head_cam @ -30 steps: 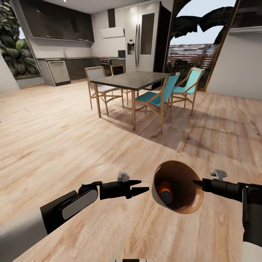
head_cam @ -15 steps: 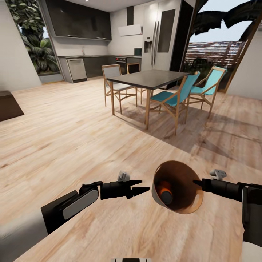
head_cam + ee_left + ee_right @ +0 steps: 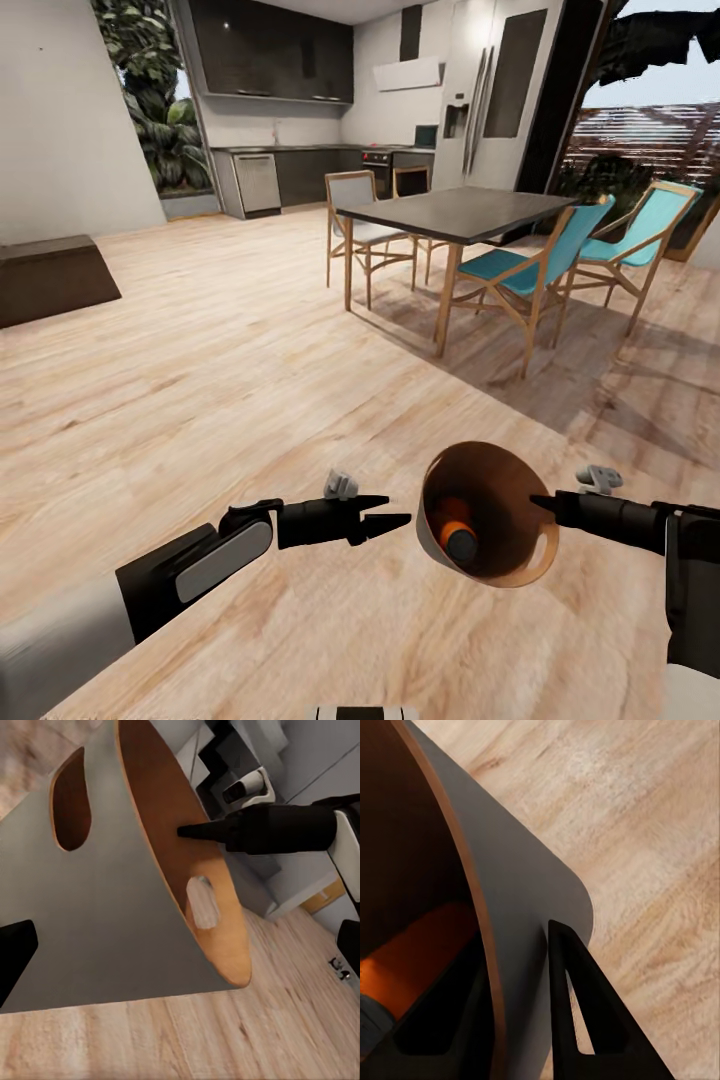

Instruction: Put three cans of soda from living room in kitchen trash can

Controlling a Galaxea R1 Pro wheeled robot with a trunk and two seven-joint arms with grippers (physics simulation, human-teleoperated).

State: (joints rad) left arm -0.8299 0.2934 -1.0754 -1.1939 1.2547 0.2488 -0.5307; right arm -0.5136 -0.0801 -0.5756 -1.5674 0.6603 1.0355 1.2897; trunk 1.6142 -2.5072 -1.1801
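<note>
Head view: my right gripper (image 3: pixel 538 503) pinches the rim of the tash can (image 3: pixel 500 545), one finger inside the wall and one outside, and holds the bin clear of the pale wood floor (image 3: pixel 200 380). The bin is tipped, its long axis slanting so that the open mouth faces up toward the camera; an orange can of soda (image 3: pixel 452 530) lies inside it, its dark end nearest the lens. My left gripper (image 3: pixel 398 521) hovers just beside the bin's outer wall, its fingers spread wide apart with nothing between them; I cannot tell whether the tips touch the wall. Beyond the arms stand a dark dining table (image 3: pixel 460 212) with teal chairs (image 3: pixel 520 270), and behind them the kitchen (image 3: pixel 290 110) with dark cabinets and a steel fridge (image 3: pixel 500 95). Left wrist view: the grey outer wall of the tash can (image 3: pixel 112 907) lies just ahead, with a handle slot cut through it, and the right gripper (image 3: pixel 184 831) meets the coppery rim from the far side. Right wrist view: the two black fingers (image 3: pixel 577 997) straddle the thin wall of the tash can (image 3: pixel 525 915), pressed onto it, with the orange can of soda (image 3: pixel 412 960) in the dark interior and wood floor (image 3: pixel 660 832) outside.
</note>
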